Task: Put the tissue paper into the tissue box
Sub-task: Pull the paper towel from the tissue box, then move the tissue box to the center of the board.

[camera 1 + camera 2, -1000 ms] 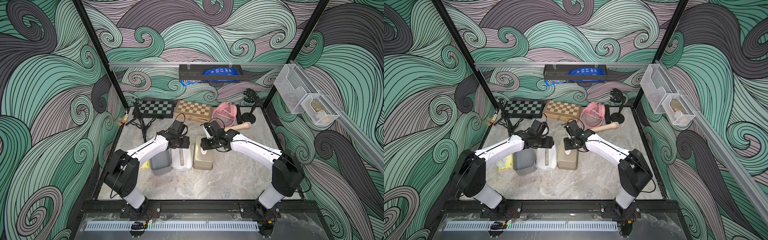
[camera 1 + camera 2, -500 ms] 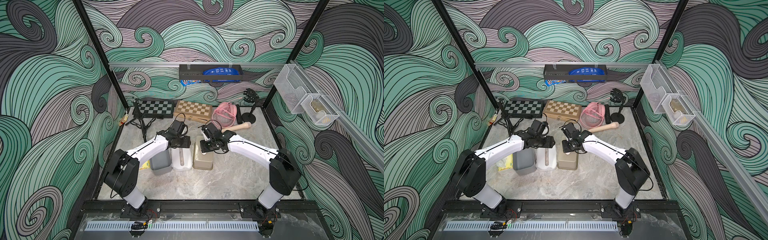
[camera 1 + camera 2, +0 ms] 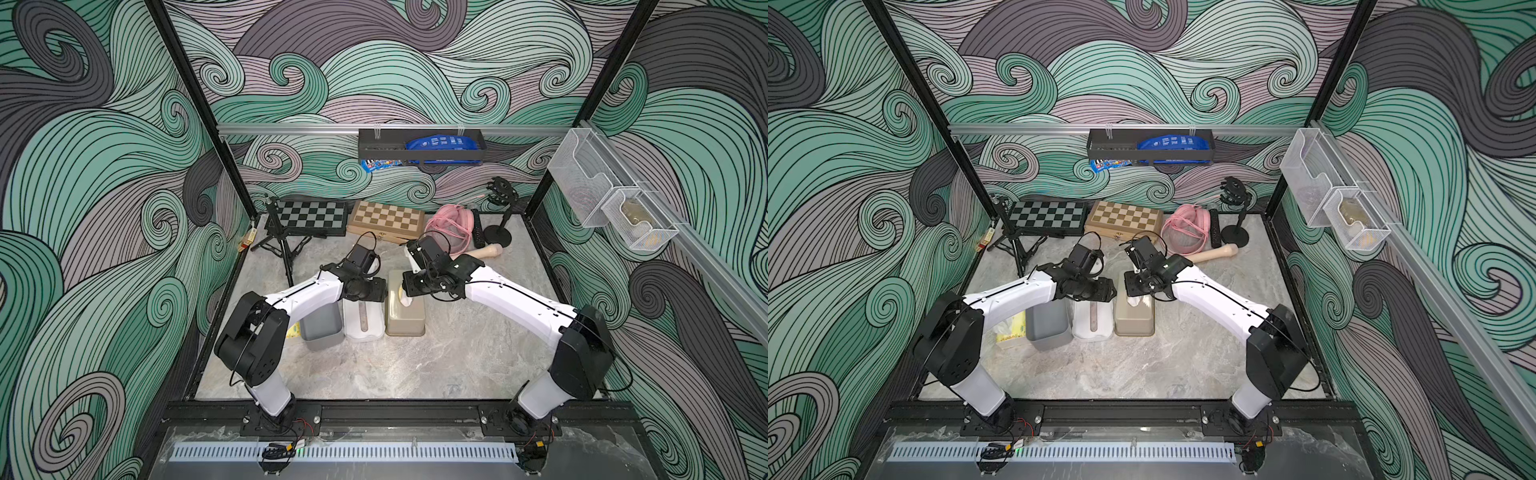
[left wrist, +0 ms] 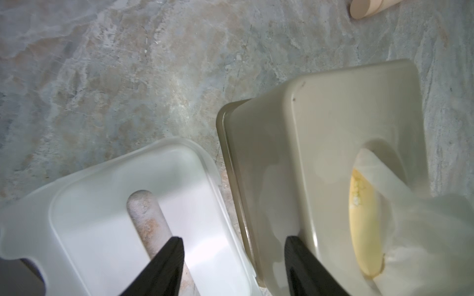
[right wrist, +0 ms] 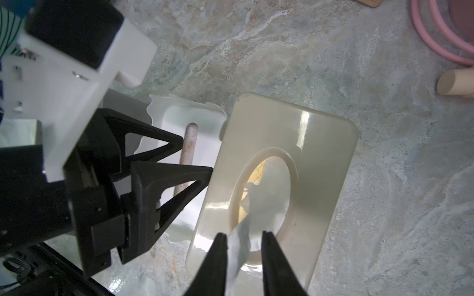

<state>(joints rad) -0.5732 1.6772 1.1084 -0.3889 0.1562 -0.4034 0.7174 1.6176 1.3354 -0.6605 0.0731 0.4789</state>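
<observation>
Print on the blue packet [image 3: 436, 143] is too small to read. The right pincer [image 5: 243, 239], angled down over the tissue box [image 5: 320, 159], stands parted around tissue paper [image 5: 266, 202] poking from its oval slot. The left pincer [image 4: 233, 239] gapes at the box's edge.

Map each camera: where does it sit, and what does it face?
Top views: stereo pair high at the front, looking down across the table; left arm and right arm show whole.
Left wrist: on the left arm, looking down at white box, beige box, tissue; own fingertips show.
Right wrist: on the right arm, looking down into the beige box's slot; own fingertips and left gripper show.
Shared: both wrist views catch beige box and tissue.
</observation>
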